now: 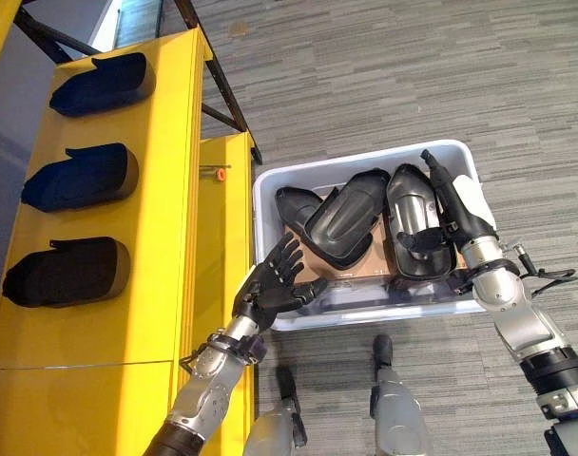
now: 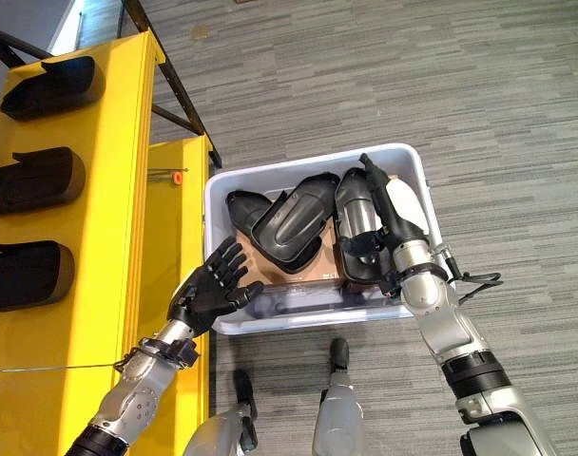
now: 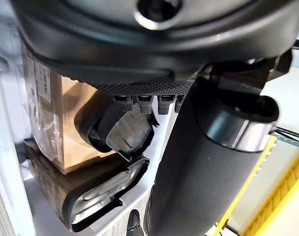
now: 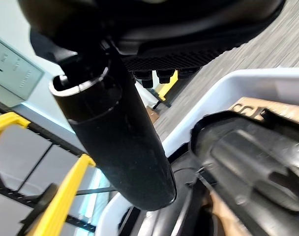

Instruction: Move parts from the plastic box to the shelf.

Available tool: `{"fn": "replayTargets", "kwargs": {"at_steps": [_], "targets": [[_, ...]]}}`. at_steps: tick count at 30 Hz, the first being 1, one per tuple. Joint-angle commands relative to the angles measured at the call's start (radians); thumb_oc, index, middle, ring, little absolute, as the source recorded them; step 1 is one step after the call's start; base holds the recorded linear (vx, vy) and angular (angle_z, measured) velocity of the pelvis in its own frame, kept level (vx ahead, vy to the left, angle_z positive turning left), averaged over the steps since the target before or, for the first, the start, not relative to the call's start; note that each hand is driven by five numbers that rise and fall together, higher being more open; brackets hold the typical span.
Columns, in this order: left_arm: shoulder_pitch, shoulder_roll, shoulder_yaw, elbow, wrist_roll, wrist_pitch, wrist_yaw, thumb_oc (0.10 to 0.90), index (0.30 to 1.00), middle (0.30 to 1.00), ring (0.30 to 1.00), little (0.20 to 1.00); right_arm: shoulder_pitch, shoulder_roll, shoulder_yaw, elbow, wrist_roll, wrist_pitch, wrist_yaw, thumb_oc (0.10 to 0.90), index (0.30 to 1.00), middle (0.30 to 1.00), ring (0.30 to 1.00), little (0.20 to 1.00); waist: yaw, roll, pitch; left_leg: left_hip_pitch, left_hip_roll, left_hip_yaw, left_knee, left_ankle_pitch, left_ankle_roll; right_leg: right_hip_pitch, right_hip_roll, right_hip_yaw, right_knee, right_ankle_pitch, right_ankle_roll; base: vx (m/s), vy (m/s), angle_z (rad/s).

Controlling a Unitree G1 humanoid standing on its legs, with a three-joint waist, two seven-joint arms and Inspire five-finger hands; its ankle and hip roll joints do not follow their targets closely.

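Parts [image 1: 346,223] in plastic box [image 1: 365,309] (hands [image 1: 270,285] spread)

Even, bright indoor light lit the scene, with soft shadows and no hard edges. Daylight seemed to enter at the far left, where a pale strip showed beyond the yellow shelf [image 1: 165,190]. The glossy black parts [image 1: 346,217] in the plastic box [image 1: 457,154] carried pale highlights, strongest on the right one. The grey carpet floor [image 1: 384,76] was evenly lit. In both wrist views the nearest dark bulk was blurred and out of focus, and the shelf frame behind looked soft.
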Motion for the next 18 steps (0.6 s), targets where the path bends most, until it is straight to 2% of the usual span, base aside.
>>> {"fn": "replayTargets", "kwargs": {"at_steps": [1,3,5,7,8,10,12,16,18], "targets": [[-0.034,0.043,0.022,-0.135,-0.051,-0.024,-0.026,0.9,1.0,1.0,1.0,1.0,-0.121,-0.059,0.003,-0.054,-0.039,0.046,-0.007,0.9,1.0,1.0,1.0,1.0,0.003,-0.028,-0.021,-0.053,-0.008,0.005,0.106,-0.118,0.033,0.005,0.009,0.026,0.156,-0.257,-0.04,-0.04,0.005,-0.01],[-0.048,0.048,0.022,-0.129,-0.042,-0.035,-0.018,0.9,1.0,1.0,1.0,1.0,-0.138,-0.085,0.011,0.002,-0.009,0.084,0.0,0.9,1.0,1.0,1.0,1.0,0.002,-0.027,-0.005,-0.067,-0.009,0.002,0.117,-0.12,0.034,-0.008,0.008,0.03,0.162,-0.257,-0.043,-0.06,0.0,-0.01],[-0.052,0.053,0.023,-0.125,-0.046,-0.042,-0.019,0.9,1.0,1.0,1.0,1.0,-0.147,-0.095,0.011,0.022,-0.007,0.07,0.012,0.9,1.0,1.0,1.0,1.0,0.001,-0.026,0.0,-0.071,-0.01,0.002,0.121,-0.122,0.034,-0.015,0.008,0.031,0.167,-0.26,-0.044,-0.04,0.005,-0.01],[-0.058,0.054,0.024,-0.116,-0.042,-0.031,-0.008,0.9,1.0,1.0,1.0,1.0,-0.162,-0.103,0.014,0.032,-0.064,0.073,0.018,0.9,1.0,1.0,1.0,1.0,0.0,-0.024,0.007,-0.078,-0.011,0.003,0.122,-0.121,0.034,-0.024,0.008,0.031,0.171,-0.26,-0.044,-0.04,0.006,-0.01],[-0.066,0.052,0.022,-0.109,-0.024,-0.01,-0.004,0.9,1.0,1.0,1.0,1.0,-0.173,-0.109,0.02,0.039,-0.119,0.096,0.006,0.9,1.0,1.0,1.0,1.0,0.0,-0.025,0.01,-0.081,-0.011,0.004,0.122,-0.121,0.034,-0.028,0.008,0.03,0.172,-0.259,-0.042,-0.05,-0.001,-0.06],[-0.077,0.055,0.013,-0.099,0.029,0.0,-0.001,0.9,1.0,1.0,1.0,1.0,-0.192,-0.132,0.032,0.058,-0.128,0.095,0.007,0.9,1.0,1.0,1.0,1.0,-0.003,-0.023,0.019,-0.088,-0.009,0.004,0.127,-0.119,0.034,-0.034,0.01,0.033,0.173,-0.258,-0.045,-0.04,0.012,-0.08],[-0.071,0.059,0.006,-0.083,0.02,-0.006,-0.003,0.9,1.0,1.0,1.0,1.0,-0.202,-0.149,0.038,0.064,-0.124,0.092,0.02,0.9,1.0,1.0,1.0,1.0,-0.007,-0.018,0.023,-0.092,-0.011,0.007,0.126,-0.118,0.033,-0.04,0.011,0.038,0.175,-0.259,-0.045,-0.02,0.043,-0.06],[-0.048,0.066,0.027,-0.088,-0.006,-0.023,0.001,0.9,1.0,1.0,1.0,1.0,-0.188,-0.173,0.027,0.019,-0.109,0.098,0.058,0.9,1.0,1.0,1.0,1.0,-0.018,-0.006,0.037,-0.095,-0.018,0.016,0.117,-0.114,0.033,-0.055,0.008,0.05,0.177,-0.259,-0.042,-0.02,0.064,-0.06],[-0.028,0.068,0.049,-0.1,-0.009,-0.033,-0.002,0.9,1.0,1.0,1.0,1.0,-0.138,-0.167,-0.002,-0.07,-0.103,0.093,0.062,0.9,1.0,1.0,1.0,1.0,-0.028,-0.005,0.045,-0.101,-0.02,0.022,0.118,-0.114,0.035,-0.066,0.009,0.058,0.184,-0.262,-0.04,-0.02,0.043,-0.07]]}}
